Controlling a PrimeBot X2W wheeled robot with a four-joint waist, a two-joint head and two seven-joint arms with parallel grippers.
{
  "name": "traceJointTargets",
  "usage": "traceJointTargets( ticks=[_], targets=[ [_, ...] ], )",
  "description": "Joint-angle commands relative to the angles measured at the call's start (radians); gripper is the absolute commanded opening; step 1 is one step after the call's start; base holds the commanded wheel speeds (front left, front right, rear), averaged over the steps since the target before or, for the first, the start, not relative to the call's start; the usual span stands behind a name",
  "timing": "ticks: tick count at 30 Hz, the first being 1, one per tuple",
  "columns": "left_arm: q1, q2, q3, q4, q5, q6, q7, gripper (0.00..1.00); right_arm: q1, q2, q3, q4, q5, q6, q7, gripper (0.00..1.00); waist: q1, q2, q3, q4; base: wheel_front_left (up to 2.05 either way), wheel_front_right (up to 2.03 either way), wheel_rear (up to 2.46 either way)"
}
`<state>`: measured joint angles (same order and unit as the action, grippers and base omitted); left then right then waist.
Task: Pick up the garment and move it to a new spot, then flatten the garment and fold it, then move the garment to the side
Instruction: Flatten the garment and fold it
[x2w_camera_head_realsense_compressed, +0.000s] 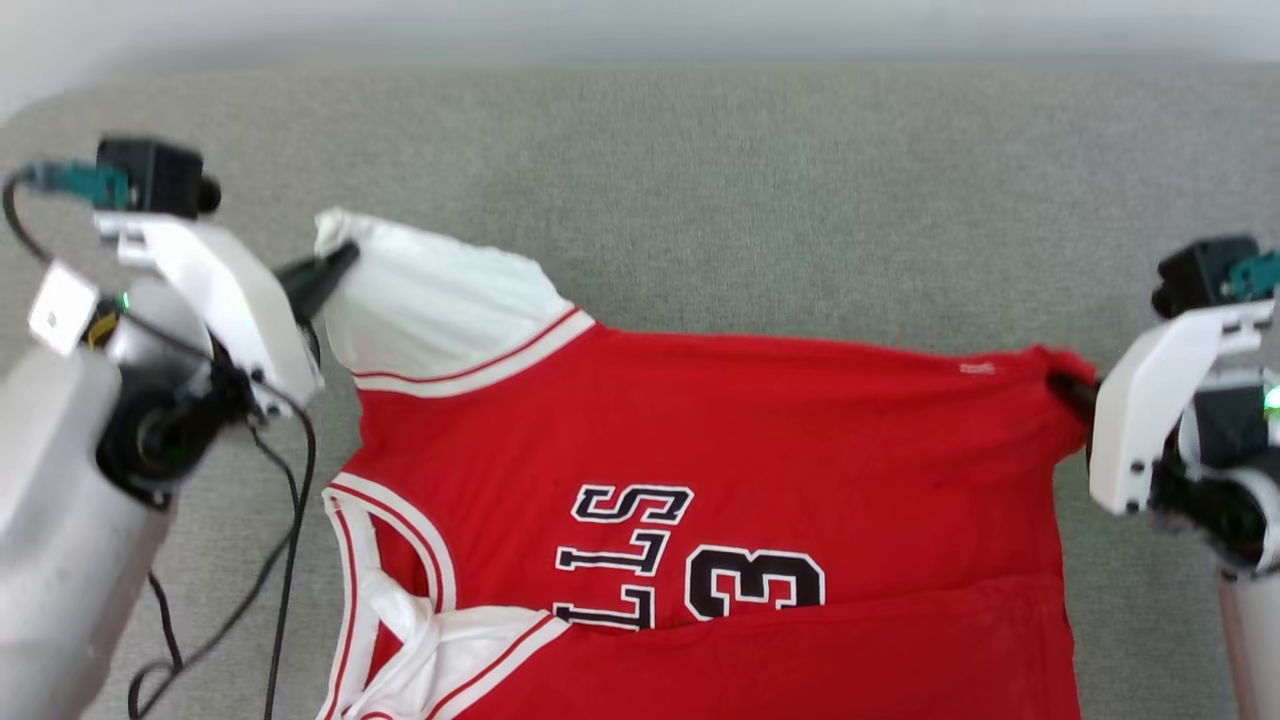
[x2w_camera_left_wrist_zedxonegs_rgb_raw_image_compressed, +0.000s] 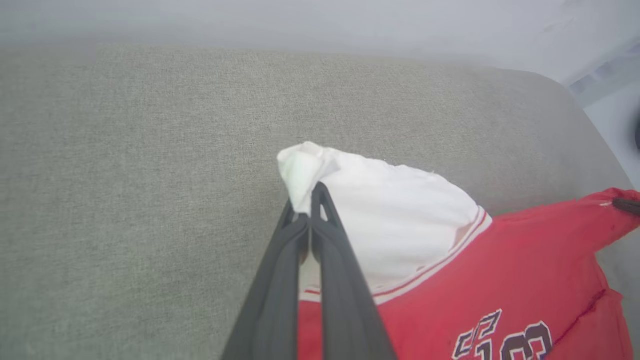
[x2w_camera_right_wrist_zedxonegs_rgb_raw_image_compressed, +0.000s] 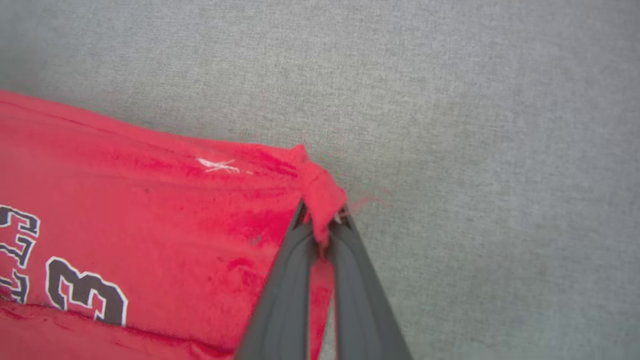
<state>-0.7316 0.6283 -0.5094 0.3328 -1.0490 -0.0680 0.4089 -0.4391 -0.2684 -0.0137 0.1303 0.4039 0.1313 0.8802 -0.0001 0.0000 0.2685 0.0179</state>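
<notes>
- Seemingly the flatten-and-fold step is in hand: the shirt lies spread over the centre and lower half of the head view, its far edge stretched in a line between the 2 claws.
- At the shirt's upper left, the left claw is closed tight on the tip of the white sleeve.
- At the right edge of the frame, the right claw is pinched on the red hem corner.
- A crease runs across the lower right, where a red layer seems to cover part of the 3, so 1 fold may already be made; I cannot be sure.
- Next move, as I judge it: both claws travel together with the edge taut, or the cloth may bunch or slip out.
- Underneath is a grey woven cushion, plain and soft, with a pale wall along the top of the frame.
</notes>
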Motion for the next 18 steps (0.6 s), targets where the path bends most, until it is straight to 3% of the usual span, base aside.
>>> traceJointTargets(
  ticks=[1,2,3,12,18],
  targets=[
    [0.028,0.007,0.005,-0.009,-0.005,0.008,-0.01,0.0,0.022,0.005,-0.005,-0.006,0.001,-0.001,-0.004,0.0,0.0001,0.0,-0.036,0.008,0.0,0.0,0.0],
    [0.064,0.016,0.007,-0.029,-0.007,0.018,-0.02,0.0,0.05,0.012,-0.014,-0.013,0.004,-0.001,-0.008,0.0,0.0001,0.0,-0.05,0.009,0.0,0.0,0.0],
    [0.182,0.033,0.015,-0.101,-0.019,0.056,-0.053,0.0,0.13,0.029,-0.041,-0.029,0.001,-0.001,-0.023,0.0,0.0001,0.0,-0.087,0.014,0.0,0.0,0.0],
    [0.544,0.064,0.05,-0.27,-0.095,0.184,-0.131,0.0,0.33,0.085,-0.101,-0.039,0.011,-0.001,-0.093,0.0,0.0001,0.0,-0.154,0.028,0.0,0.0,0.0],
    [0.709,0.015,0.057,-0.28,-0.183,0.194,-0.165,0.0,0.407,0.117,-0.118,-0.007,0.015,-0.001,-0.144,0.0,0.0001,0.0,-0.167,0.024,0.0,0.0,0.0]
  ],
)
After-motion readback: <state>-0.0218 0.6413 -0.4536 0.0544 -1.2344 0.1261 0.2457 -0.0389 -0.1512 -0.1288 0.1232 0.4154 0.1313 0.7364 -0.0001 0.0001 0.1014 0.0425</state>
